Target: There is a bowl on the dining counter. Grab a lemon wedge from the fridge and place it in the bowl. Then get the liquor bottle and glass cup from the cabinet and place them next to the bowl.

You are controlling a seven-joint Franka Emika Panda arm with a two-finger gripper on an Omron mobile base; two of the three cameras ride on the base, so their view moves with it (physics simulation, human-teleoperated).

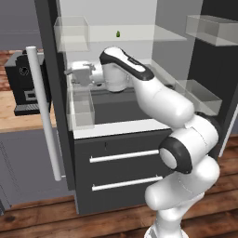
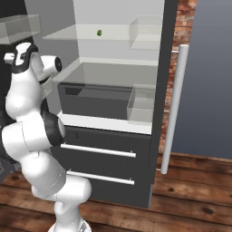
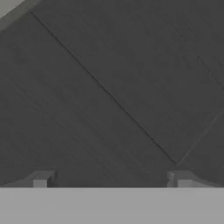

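The fridge [image 1: 121, 144] stands open in front of me, and its dark lower drawers [image 2: 104, 136] are closed. A small greenish lemon wedge [image 1: 118, 33] lies on the upper glass shelf, at the back near the middle [image 2: 99, 32]. My arm reaches up in front of the fridge and bends left. My gripper [image 1: 69, 73] points at the left door's inner side, well below and left of the wedge. In the hand view the gripper [image 3: 110, 181] is open wide, with nothing between its fingertips [image 3: 40, 179], and it faces a dark grey panel close up.
Clear bins hang on the left door [image 1: 72, 32] [image 1: 81, 109] and the right door [image 1: 200, 95]. A long silver handle [image 1: 44, 111] runs down the left door. A black coffee machine [image 1: 23, 81] sits on the wood counter to the left. The right door's handle [image 2: 174, 108] stands before a brick wall.
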